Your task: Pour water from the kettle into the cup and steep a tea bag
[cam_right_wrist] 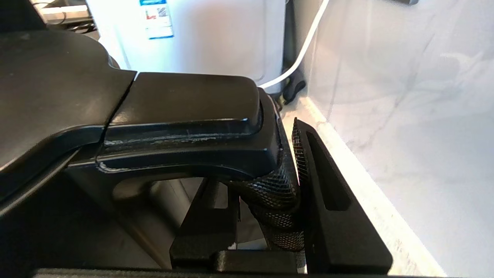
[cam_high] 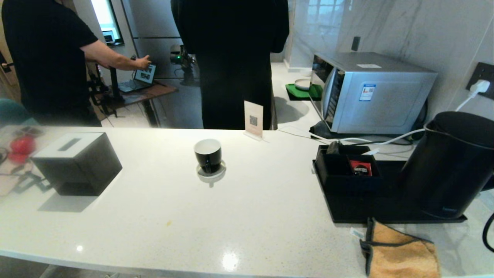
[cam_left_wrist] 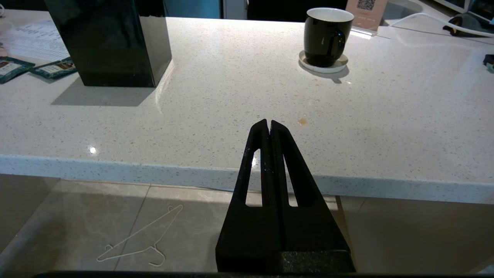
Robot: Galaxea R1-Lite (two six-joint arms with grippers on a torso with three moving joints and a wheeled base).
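Worktop [cam_high: 162, 216] is bare along its front edge & through the middle, so wide free lane there. Cup [cam_high: 208, 155] on its saucer [cam_high: 210, 172] stands alone mid-worktop, open room on all sides; small sign card [cam_high: 253, 119] stands just behind it at the back edge. Black tissue box [cam_high: 79, 162] blocks the left end. Right end is crowded: black tray [cam_high: 347, 208] w/ a sachet compartment, kettle [cam_high: 449, 164] held in the right gripper over the tray's right part, orange cloth [cam_high: 401, 251] at the front edge before it, microwave [cam_high: 370, 92] + white cable [cam_high: 386, 141] behind, wall close on the right. Two people stand beyond the back edge.
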